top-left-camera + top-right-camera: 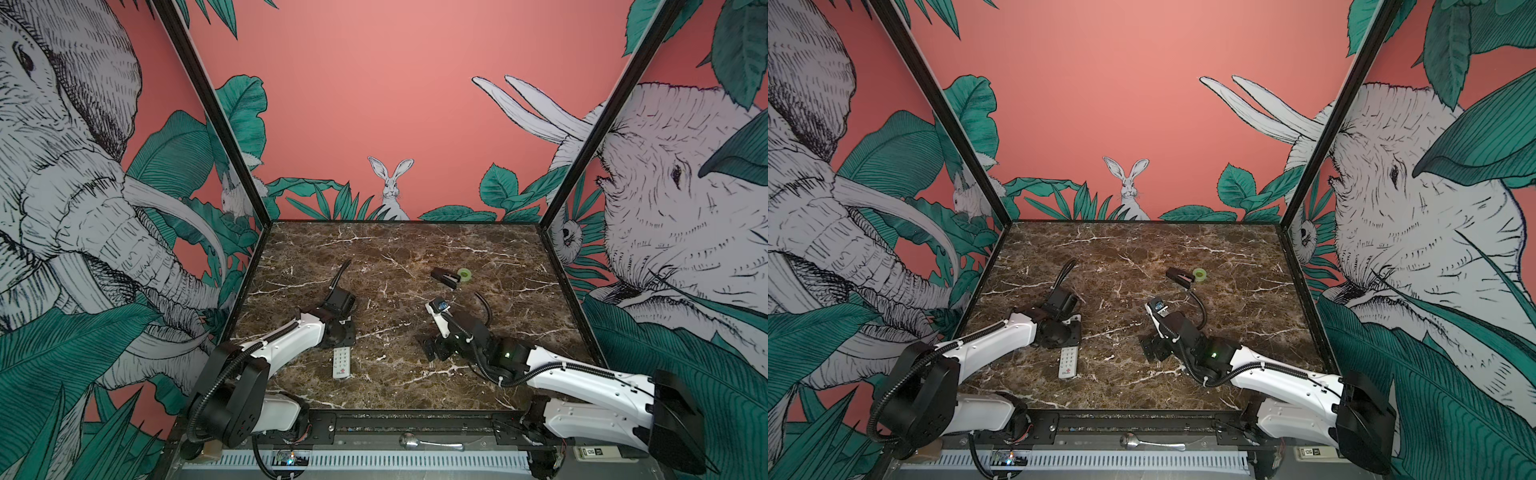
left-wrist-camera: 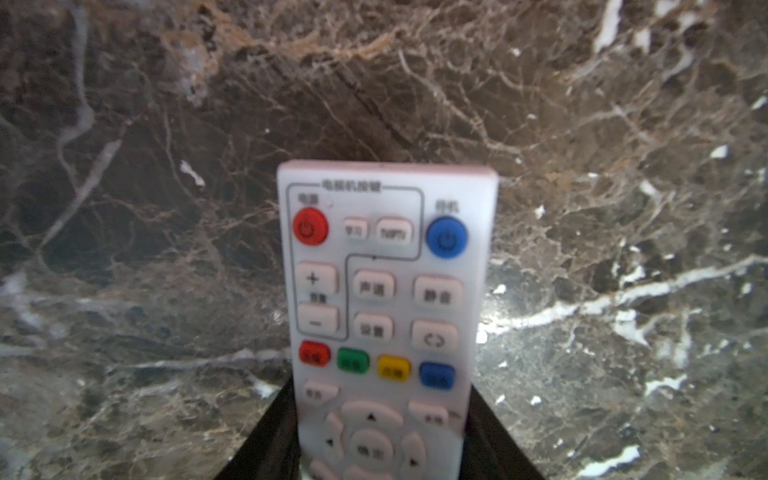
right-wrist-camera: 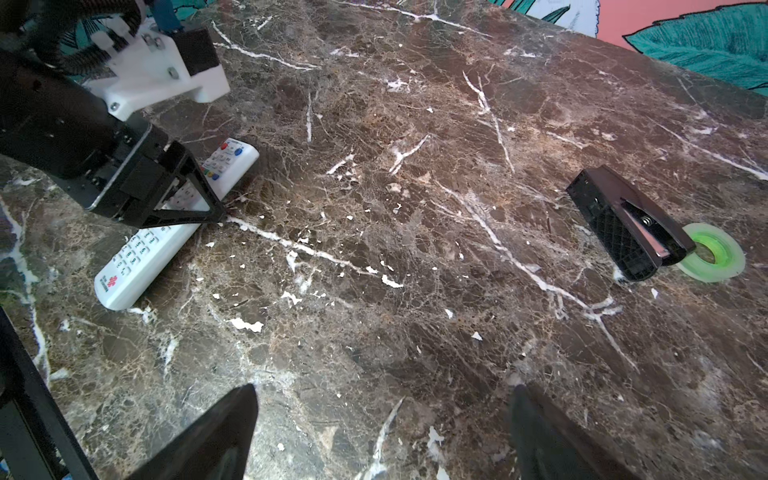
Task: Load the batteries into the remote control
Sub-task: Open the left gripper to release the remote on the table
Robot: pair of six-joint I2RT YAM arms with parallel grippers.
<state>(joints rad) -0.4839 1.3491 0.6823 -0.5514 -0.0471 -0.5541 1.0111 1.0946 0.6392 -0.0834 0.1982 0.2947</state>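
Remote control (image 1: pixel 341 363) (image 1: pixel 1068 363) is lying flat on the dark marbled surface (image 1: pixel 395 249), buttons facing up. It is sitting well apart from the black stapler-like object (image 1: pixel 445 277) (image 3: pixel 627 232). In both top views it is showing to the left of that object and nearer the arms' bases, with its red-logo end pointing toward those bases.

The left tool (image 2: pixel 380 390) is standing over the half of the remote that is nearer the stapler-like object. Its two dark fingers (image 2: pixel 270 440) are pressing against the remote's long edges, so it is gripping the remote control while the remote is resting on the surface. In the left wrist view the red and blue round buttons are showing beyond the fingers.

The right tool (image 3: pixel 384 392) is hanging with its jaws spread wide and only bare surface between them. It is sitting nearer the bases than the stapler-like object and roughly in line with it.

A green tape roll (image 1: pixel 464 274) (image 3: pixel 712 253) is lying against the open end of the stapler-like object, on the side facing away from the remote.
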